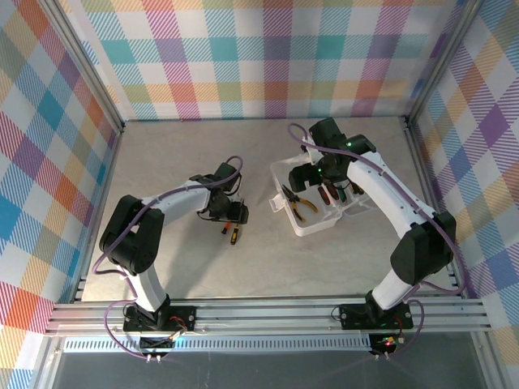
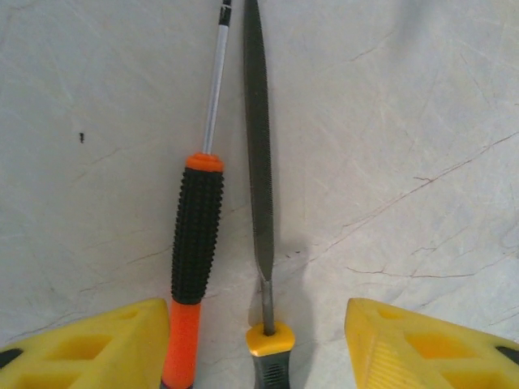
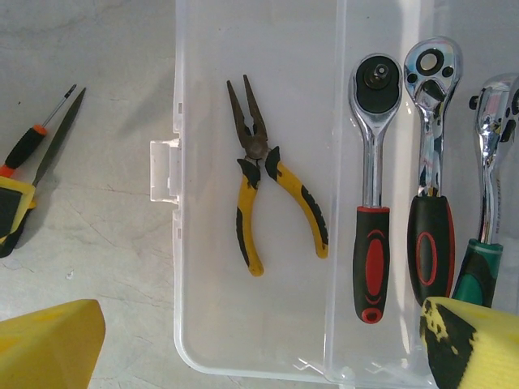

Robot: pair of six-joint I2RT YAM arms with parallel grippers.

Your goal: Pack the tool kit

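Plaid walls (image 1: 268, 57) around a grey marbled table (image 1: 178, 267). Left gripper (image 2: 258, 324) sits low over the table, well apart from the box, jaws apart and not clamped on anything. Its yellow fingers (image 2: 105, 348) stand either side of two tools lying side by side. Screwdriver (image 2: 196, 235), black grip with orange ends, lies just inside the finger on the left of the wrist view, touching it or nearly so, can't tell which. Its shaft points straight away from the gripper. Needle file (image 2: 258, 146), yellow-and-grey handle, lies just beside the screwdriver near the middle of the gap, with bare table between it and the other finger. Both tools are flat on the table, nothing lifted. Right gripper (image 3: 268, 324) hangs above the open clear plastic box (image 3: 211, 65), spread wide, holding nothing. Directly below it, yellow-handled pliers (image 3: 258, 150) lie flat on the box floor, nose pointing away from the gripper, handles slightly splayed. Beside the pliers, past a dividing ridge in the box, three ratchet wrenches (image 3: 371, 186) lie parallel, heads away from the gripper. Two have red-and-black handles and one has a green handle. The green handle's end is hidden behind one finger. Can't tell which half of the box is the lid.
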